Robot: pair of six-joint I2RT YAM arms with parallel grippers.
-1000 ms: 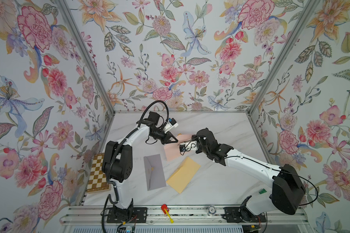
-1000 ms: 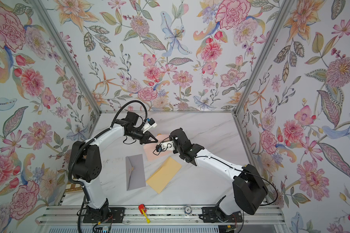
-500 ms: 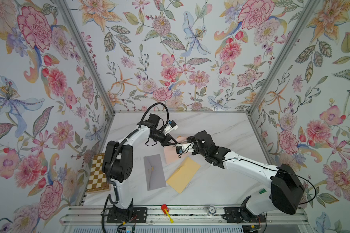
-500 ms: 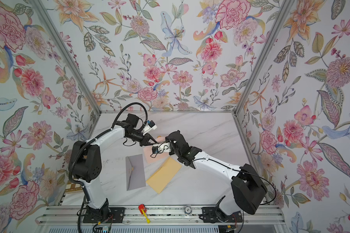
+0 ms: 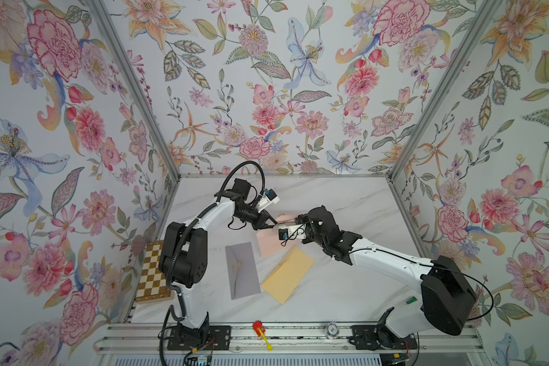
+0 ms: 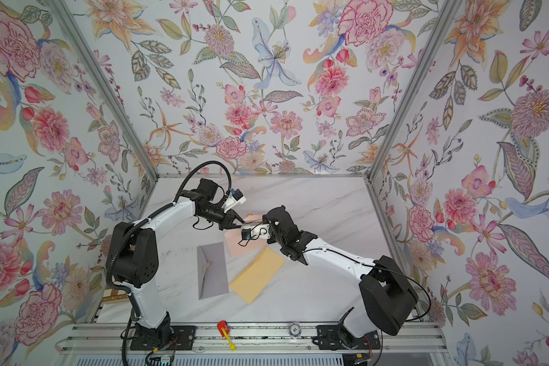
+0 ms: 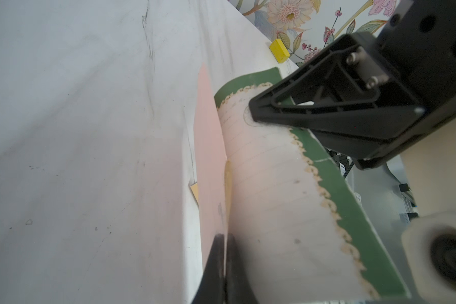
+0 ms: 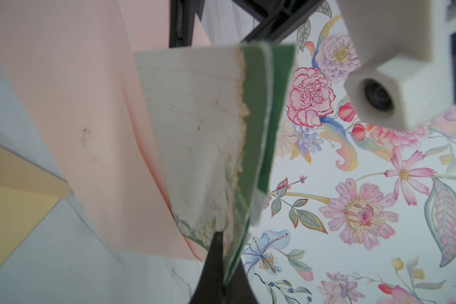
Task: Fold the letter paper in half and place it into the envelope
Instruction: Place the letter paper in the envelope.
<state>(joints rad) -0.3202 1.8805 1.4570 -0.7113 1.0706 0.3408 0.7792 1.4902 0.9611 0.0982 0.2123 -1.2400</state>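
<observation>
Top views, pink envelope: its near end lying on the marble table (image 5: 346, 202), its far end rising between the 2 grippers.
Top views, left gripper (image 5: 271, 222) (image 6: 240, 222): pinching the raised edge, jaws together on it.
Top views, right gripper (image 5: 293, 218) (image 6: 260, 218): holding the letter paper from the opposite side, fingertips hard to make out.
Top views, grey envelope (image 5: 243, 269): lying flat near the pink envelope, its small gold mark being too small to read, inside not showing.
Top views, yellow envelope (image 5: 287, 274): lying flat, inside not showing.
Left wrist, left gripper (image 7: 224, 259): fingers pressing shut on the pink envelope's edge.
Left wrist, letter paper (image 7: 269, 197): ruled face with a green, cream-scalloped border curling upward; a round printed mark is hiding half behind the right gripper (image 7: 258, 115), unreadable.
Left wrist, yellow envelope (image 7: 194, 190): 1 corner peeking from under the pink.
Right wrist, right gripper (image 8: 223, 263): clamping the green-bordered edge.
Right wrist, letter paper (image 8: 195, 131): 2 green layers overlapping; whether they are creased together I cannot tell.
Right wrist, left gripper (image 8: 182, 23): being cut off by the frame.
</observation>
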